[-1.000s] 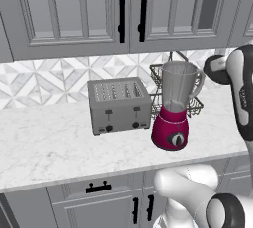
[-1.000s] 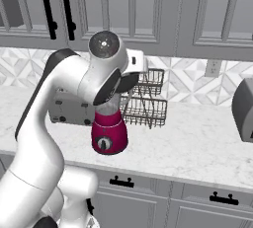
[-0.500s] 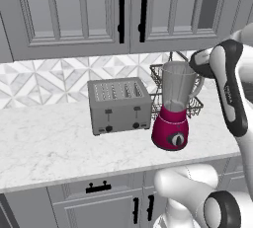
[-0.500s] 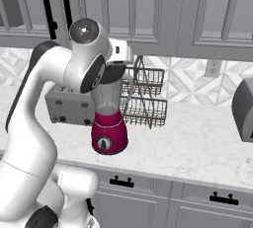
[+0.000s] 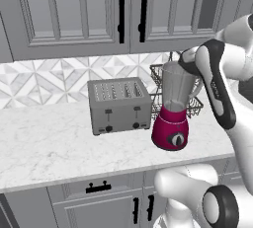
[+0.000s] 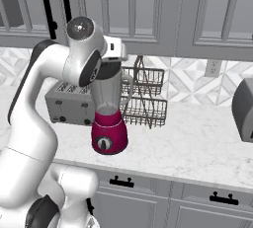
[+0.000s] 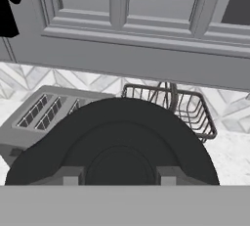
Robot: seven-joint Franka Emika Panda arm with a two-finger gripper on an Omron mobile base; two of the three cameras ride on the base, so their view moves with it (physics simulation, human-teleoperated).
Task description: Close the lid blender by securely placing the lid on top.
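The claw point(image 7: 118, 180) grips the lid point(image 7: 114, 142) near the jar of the blender point(image 5: 173, 108) on the tabletop point(image 5: 49, 143), and if it sits crooked, the lid could tip and fall off.

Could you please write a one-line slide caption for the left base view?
The Franka arm brings the black lid toward the rim of the magenta-based blender, beside a grey four-slot toaster on the marble counter.
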